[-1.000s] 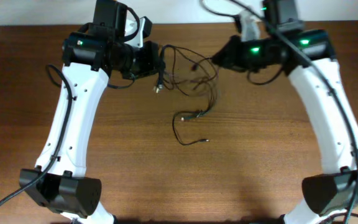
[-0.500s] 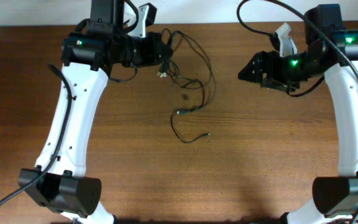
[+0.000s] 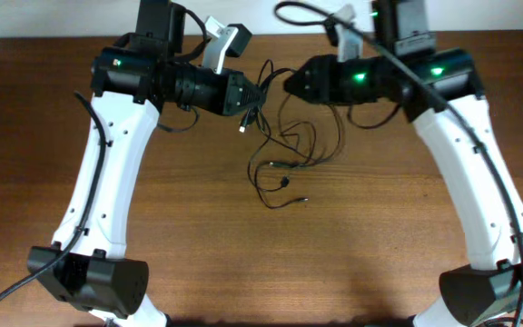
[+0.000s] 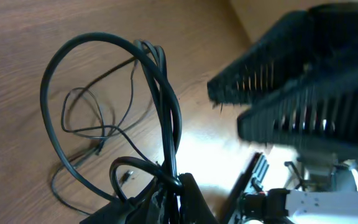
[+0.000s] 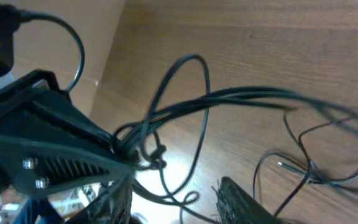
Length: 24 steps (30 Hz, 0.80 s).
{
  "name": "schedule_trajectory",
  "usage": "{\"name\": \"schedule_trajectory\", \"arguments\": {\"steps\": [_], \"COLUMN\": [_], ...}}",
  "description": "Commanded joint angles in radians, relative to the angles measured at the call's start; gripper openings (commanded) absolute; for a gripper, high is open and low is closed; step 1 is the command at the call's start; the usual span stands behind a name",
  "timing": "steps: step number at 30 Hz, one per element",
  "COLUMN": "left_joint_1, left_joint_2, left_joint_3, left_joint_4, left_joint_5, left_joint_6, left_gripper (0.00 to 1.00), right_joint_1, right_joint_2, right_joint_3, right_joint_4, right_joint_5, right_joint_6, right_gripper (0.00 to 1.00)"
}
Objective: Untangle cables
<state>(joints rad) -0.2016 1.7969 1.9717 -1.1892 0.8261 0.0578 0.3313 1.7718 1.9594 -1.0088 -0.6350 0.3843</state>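
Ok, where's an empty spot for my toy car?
The table is bare in front of the cables, between the left arm and right arm. The back middle is crowded: the left hand and right hand meet at the cables there.

Thin black cables (image 3: 289,165) bunch into a knot pinched in the left pincer (image 3: 255,94). Below it they hang in loose, tangled loops, small plug tips lying on the table (image 3: 198,241).

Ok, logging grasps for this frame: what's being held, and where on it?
The left claw pinches the cables at the knotted bunch where several strands cross. The right claw is open beside it, gripping nothing.
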Motion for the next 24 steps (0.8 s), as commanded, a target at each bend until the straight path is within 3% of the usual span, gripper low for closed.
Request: {"name": "schedule_trajectory", "arguments": {"steps": [1,4,9,17,24], "left_joint_1": [-0.021,-0.021,-0.021,-0.021,-0.021], "left_joint_2": [-0.01,-0.01,-0.01,-0.01,-0.01], "left_joint_3": [0.009,0.009,0.009,0.009,0.01], "left_joint_4": [0.0,-0.002,-0.002,-0.002,0.004], "left_joint_5": [-0.038,-0.037,0.003,0.025,0.143], "left_joint_6": [-0.02,-0.021,-0.047,-0.066,-0.066], "left_gripper": [0.0,0.0,0.0,0.0,0.0], "right_joint_1": [0.061,0.075,0.075,0.101,0.134], "right_joint_2": [0.0,0.008,0.047,0.066,0.087], "right_joint_3": [0.005,0.004,0.004,0.003,0.002], "right_joint_4": [0.021,0.034,0.042,0.083,0.083], "right_joint_5": [0.124,0.124,0.122,0.109,0.109], "right_joint_6": [0.109,0.122,0.122,0.122,0.122], "right_gripper": [0.44,0.44,0.31,0.31,0.3]}}
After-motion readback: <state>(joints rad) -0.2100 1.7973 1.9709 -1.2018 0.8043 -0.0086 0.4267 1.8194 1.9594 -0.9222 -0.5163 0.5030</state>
